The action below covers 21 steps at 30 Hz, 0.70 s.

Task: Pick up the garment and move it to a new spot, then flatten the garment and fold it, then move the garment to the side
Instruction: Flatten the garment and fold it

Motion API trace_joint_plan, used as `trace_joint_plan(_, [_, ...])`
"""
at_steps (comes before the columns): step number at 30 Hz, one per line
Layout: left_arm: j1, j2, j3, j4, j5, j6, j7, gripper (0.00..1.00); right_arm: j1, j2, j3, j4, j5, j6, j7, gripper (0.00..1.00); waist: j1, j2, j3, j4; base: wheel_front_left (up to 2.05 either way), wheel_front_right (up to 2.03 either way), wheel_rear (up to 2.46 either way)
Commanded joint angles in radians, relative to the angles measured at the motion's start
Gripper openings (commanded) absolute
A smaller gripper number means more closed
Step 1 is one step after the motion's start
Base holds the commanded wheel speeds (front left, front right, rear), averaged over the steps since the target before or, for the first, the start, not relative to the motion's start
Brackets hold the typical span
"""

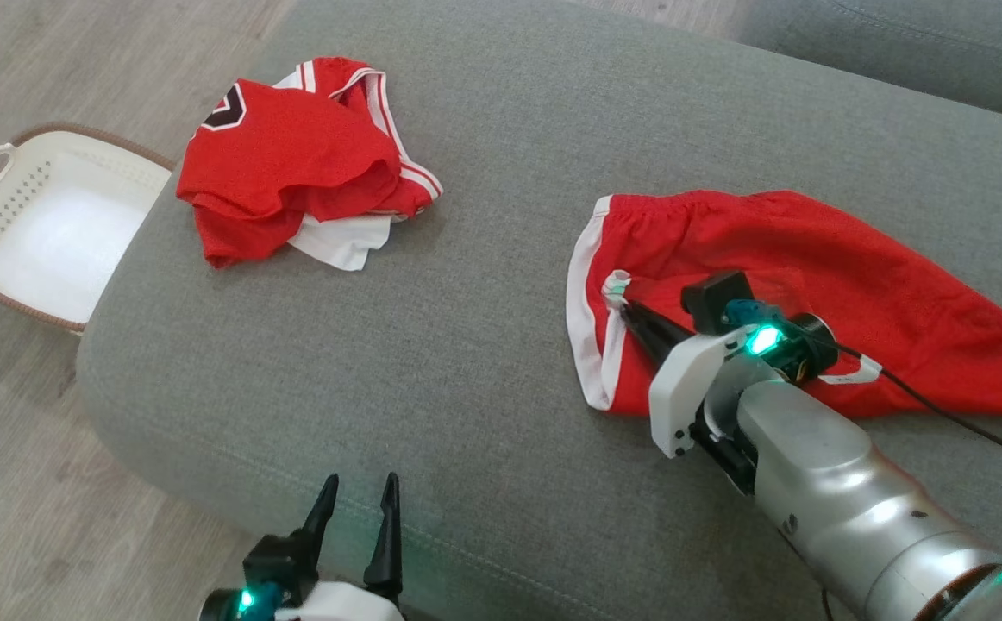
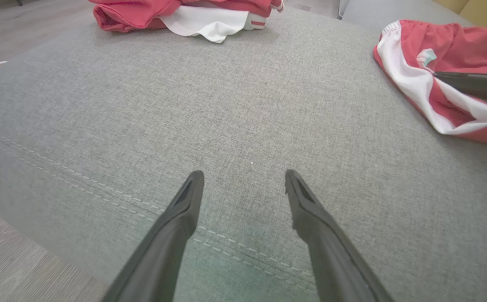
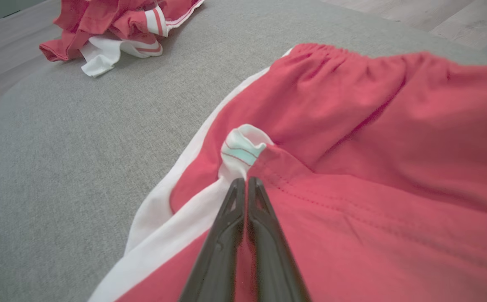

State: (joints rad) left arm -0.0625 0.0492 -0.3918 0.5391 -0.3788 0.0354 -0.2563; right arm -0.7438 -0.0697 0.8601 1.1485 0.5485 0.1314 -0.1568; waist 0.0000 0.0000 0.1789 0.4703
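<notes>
Your left claw [image 1: 361, 477] sits low at the near edge of the cushion [image 1: 484, 362], fingers pointing away from you and spread wide, with nothing between them. In its wrist view, left claw [image 2: 243, 173] hovers over bare grey fabric near the stitched seam.

Your right arm reaches in from the lower right, forearm angled up and to the left, wrist light glowing green. A black cable [image 1: 967, 423] trails from the wrist across the cushion.

A crumpled red jersey [image 1: 285, 155] with white trim lies at the cushion's far left corner, well apart from both claws. A white basket [image 1: 9, 207] stands on the wood floor [image 1: 18, 483] beside that corner. Nothing lies between the right claw and its target.

The red shorts [image 1: 811, 250] lie spread on the right side of the cushion, white side stripe [image 1: 583, 319] towards the middle. Right claw [image 1: 624, 304] rests on them at the stripe end. From its wrist, right claw [image 3: 247, 180] is clenched, tips pinched together on a fold of the shorts [image 3: 373, 126], just below a small white label [image 3: 243, 147] where stripe meets red hem.
</notes>
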Motion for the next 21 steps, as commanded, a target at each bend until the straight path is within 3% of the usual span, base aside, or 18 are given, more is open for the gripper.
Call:
trace_joint_plan(1, [-0.023,0.001,0.026,-0.022,-0.003,0.007,-0.006,1.00,0.007,0.019,0.003,-0.012,0.009,-0.001,-0.007,0.00,0.0000,0.0000,-0.001,0.001,0.00,0.00,0.00])
trace_joint_plan(12, [0.006,0.001,0.069,-0.034,0.020,0.001,-0.006,1.00,-0.019,0.019,-0.089,-0.026,0.009,-0.001,-0.103,0.00,0.0000,0.0000,-0.044,-0.064,0.00,0.00,0.00])
trace_joint_plan(16, [0.014,0.001,0.102,-0.042,0.036,-0.002,-0.006,1.00,0.035,-0.007,-0.261,-0.191,-0.055,-0.001,-0.105,0.00,0.0000,0.0000,-0.077,-0.152,0.00,0.00,0.00])
trace_joint_plan(21, [0.018,0.001,0.134,-0.039,0.054,-0.011,-0.006,1.00,0.150,-0.010,-0.364,-0.327,-0.140,-0.001,-0.105,0.00,0.0000,0.0000,-0.107,-0.258,0.00,0.00,0.00])
